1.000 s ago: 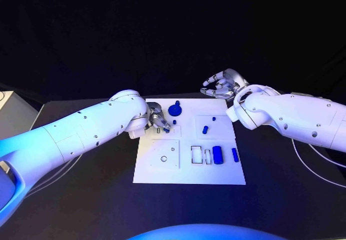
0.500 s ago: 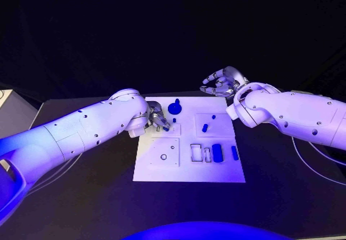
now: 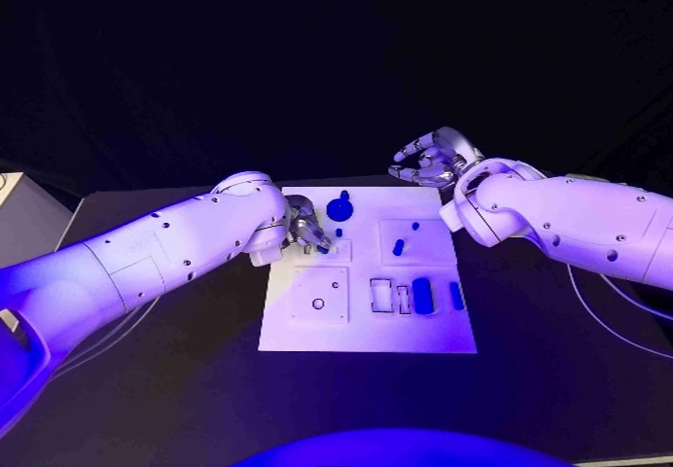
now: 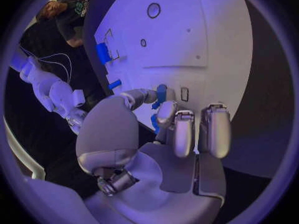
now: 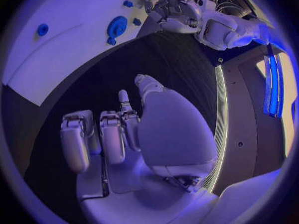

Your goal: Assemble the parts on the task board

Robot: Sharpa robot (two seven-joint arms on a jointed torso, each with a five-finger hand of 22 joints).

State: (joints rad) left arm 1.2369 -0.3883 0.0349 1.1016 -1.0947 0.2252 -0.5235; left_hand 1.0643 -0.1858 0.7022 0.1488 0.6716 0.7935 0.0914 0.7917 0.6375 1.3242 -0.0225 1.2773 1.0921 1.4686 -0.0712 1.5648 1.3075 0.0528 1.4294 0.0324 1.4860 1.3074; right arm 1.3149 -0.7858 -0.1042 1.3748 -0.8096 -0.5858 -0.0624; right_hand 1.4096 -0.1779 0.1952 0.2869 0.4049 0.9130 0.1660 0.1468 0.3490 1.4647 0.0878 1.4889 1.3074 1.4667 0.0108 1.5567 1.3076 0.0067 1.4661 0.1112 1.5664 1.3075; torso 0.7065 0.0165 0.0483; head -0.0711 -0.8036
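Observation:
The white task board [image 3: 368,326] lies in the middle of the table. My left hand [image 3: 306,233] hovers over the board's far left part and pinches a small blue part [image 4: 161,92] between thumb and a finger, close to the board's surface. My right hand [image 3: 432,163] hangs just beyond the board's far edge, fingers loosely curled around nothing. On the board I see a round blue knob [image 3: 339,209], a short blue peg [image 3: 399,250], a thick blue cylinder [image 3: 422,297] and a thin blue bar [image 3: 457,296]. The right wrist view also shows the knob [image 5: 116,26] and my left hand [image 5: 168,7].
Rectangular slots [image 3: 381,296] and a round hole [image 3: 318,305] sit in the board's near half. A pale box [image 3: 21,209] stands at the table's far left. Bare black table [image 3: 168,379] surrounds the board.

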